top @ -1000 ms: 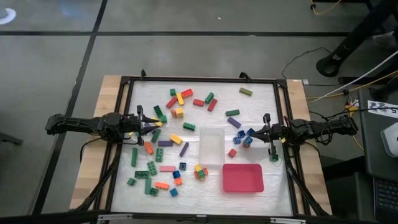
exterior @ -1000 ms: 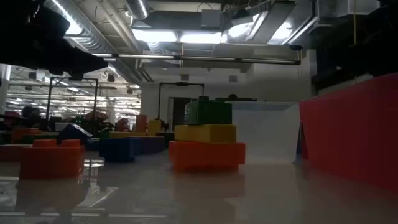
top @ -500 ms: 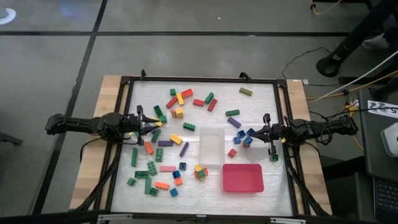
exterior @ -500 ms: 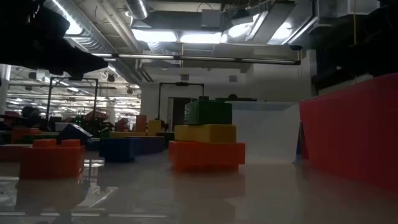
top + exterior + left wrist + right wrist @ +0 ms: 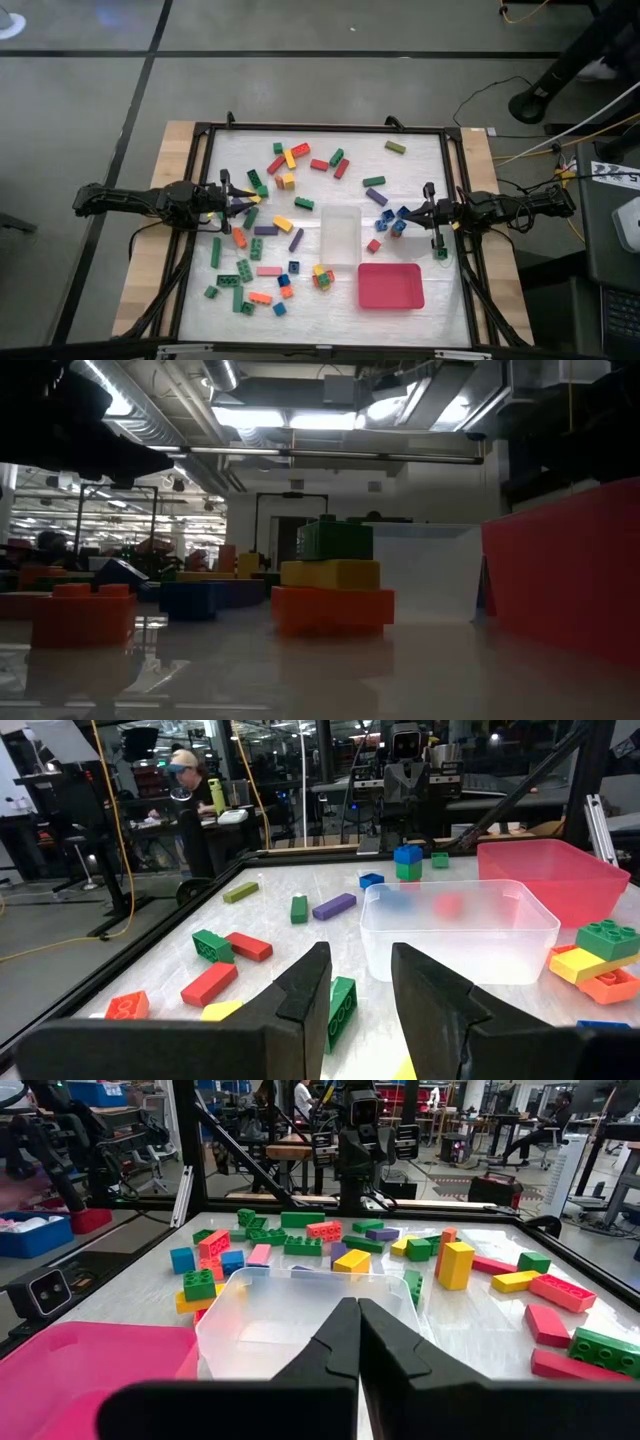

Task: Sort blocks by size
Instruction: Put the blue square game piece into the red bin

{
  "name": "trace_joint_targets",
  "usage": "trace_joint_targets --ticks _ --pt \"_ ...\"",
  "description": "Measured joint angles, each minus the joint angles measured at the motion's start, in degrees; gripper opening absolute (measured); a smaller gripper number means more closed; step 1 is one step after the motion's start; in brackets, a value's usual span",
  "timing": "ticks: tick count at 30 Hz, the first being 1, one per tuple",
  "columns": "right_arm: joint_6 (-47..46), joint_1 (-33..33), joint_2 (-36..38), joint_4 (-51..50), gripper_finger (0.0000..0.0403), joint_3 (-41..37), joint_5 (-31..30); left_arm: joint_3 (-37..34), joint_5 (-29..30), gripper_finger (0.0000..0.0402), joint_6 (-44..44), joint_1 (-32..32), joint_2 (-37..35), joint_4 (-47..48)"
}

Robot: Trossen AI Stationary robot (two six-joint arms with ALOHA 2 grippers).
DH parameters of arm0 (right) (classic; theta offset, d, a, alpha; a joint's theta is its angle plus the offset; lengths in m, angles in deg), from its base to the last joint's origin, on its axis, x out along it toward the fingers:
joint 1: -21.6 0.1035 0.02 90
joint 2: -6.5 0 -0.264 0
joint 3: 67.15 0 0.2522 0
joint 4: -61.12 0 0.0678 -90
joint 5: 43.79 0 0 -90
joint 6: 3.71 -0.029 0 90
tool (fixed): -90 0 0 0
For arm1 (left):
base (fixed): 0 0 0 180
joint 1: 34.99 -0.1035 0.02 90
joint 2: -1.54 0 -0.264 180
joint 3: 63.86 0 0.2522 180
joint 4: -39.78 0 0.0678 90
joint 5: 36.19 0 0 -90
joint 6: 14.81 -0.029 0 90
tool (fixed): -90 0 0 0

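Note:
Many small studded blocks lie scattered over the white table top, mostly on its left half (image 5: 262,240) and far part (image 5: 330,162). My left gripper (image 5: 238,203) hovers low at the table's left side, open and empty; in the left wrist view (image 5: 360,990) a green block (image 5: 341,1010) lies on the table just ahead of its fingers. My right gripper (image 5: 418,214) hovers low at the table's right side, shut and empty (image 5: 358,1330), beside some blue and red blocks (image 5: 393,224). A small stack of orange, yellow and green blocks (image 5: 332,585) stands near the front.
A clear rectangular tub (image 5: 341,235) stands in the middle of the table, between the two grippers. A red tray (image 5: 390,286) stands at the near right. A black frame (image 5: 320,128) runs round the table top. People and benches show in the room beyond.

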Motion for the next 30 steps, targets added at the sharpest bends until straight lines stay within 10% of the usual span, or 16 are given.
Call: trace_joint_targets --ticks 14,30 --pt "-1.33 0.00 -0.02 -0.98 0.0012 1.16 -9.79 0.01 0.00 0.0098 -0.02 -0.01 0.00 0.00" --pt "-16.03 0.00 -1.03 -3.27 0.0195 7.99 -6.95 0.01 0.02 0.0098 -0.61 -0.01 0.00 0.00"
